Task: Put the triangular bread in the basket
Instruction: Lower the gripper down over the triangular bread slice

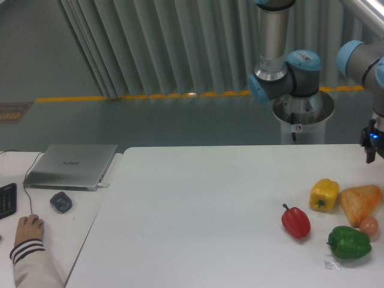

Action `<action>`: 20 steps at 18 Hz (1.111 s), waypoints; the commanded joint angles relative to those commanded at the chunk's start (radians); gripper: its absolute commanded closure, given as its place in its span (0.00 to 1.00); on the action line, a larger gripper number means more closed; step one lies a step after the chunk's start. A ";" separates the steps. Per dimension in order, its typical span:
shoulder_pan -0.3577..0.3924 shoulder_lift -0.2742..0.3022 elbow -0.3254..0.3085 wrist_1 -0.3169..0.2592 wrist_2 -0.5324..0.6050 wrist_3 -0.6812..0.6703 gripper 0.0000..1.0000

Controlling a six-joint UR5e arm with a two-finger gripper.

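The triangular bread [360, 203] is found lying on the white worktop [204, 210], close to the right edge of the view, with its pointed end turned toward the yellow bell pepper [324, 195], which sits just beside it on the left. A small pinkish ball [369, 226] is seen touching or nearly touching the bread at its near side. In front of the bread, next to the ball, a green bell pepper [348, 242] is placed, and a red bell pepper [296, 221] is set further to the left of the bread, apart from the yellow one. No basket is seen in the view.

The tool [372, 144] is seen at the right edge, above and behind the bread and well clear of it, with a small blue light on its body. Only part of it is shown, so whether it is released or clenched cannot be told; nothing is seen held in it.

Far to the left of the bread, a closed silver laptop [71, 165], a dark mouse [60, 201] and a person's hand [28, 228] are seen on a lower desk.
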 joint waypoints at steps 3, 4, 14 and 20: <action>-0.002 -0.005 -0.037 0.000 0.020 -0.002 0.00; 0.000 -0.012 -0.048 0.000 0.032 0.000 0.00; -0.026 -0.097 -0.052 0.008 0.103 -0.026 0.00; -0.028 -0.107 -0.052 0.034 0.101 -0.026 0.00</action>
